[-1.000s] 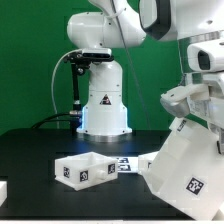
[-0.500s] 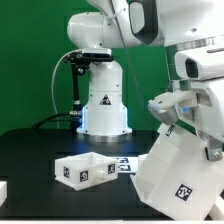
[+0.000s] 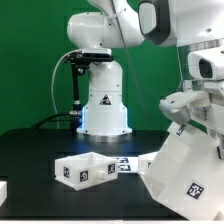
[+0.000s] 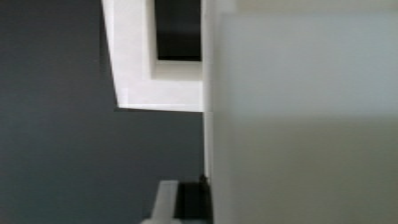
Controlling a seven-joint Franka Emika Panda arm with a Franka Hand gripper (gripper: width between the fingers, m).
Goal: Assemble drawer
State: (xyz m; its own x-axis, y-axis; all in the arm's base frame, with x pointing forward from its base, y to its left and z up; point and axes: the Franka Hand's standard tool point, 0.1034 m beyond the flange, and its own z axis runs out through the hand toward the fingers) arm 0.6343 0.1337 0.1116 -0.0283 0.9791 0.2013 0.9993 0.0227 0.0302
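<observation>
Obs: the large white boxy plastic housing (image 3: 186, 172) of the drawer stands tilted at the exterior view's right, above the black table (image 3: 40, 150). Its upper corner is up against my gripper (image 3: 184, 110). Its lower edge runs out of frame, so table contact is unconfirmed.

Wrist view: the housing's wall (image 4: 302, 120) fills most of the frame. The jaws are nearly closed, pinching the wall. The tilt suggests I carry some of its weight.

The small shallow white open-top tray (image 3: 86, 170) sits well apart toward the exterior view's left. The marker board (image 3: 127, 164) lies flat between tray and housing.

Risks: the plastic is smooth and contact is high on one corner. The housing could pivot or slip, then fall onto the marker board or knock the tray. Likely cause: a weak hold or a fast swing
</observation>
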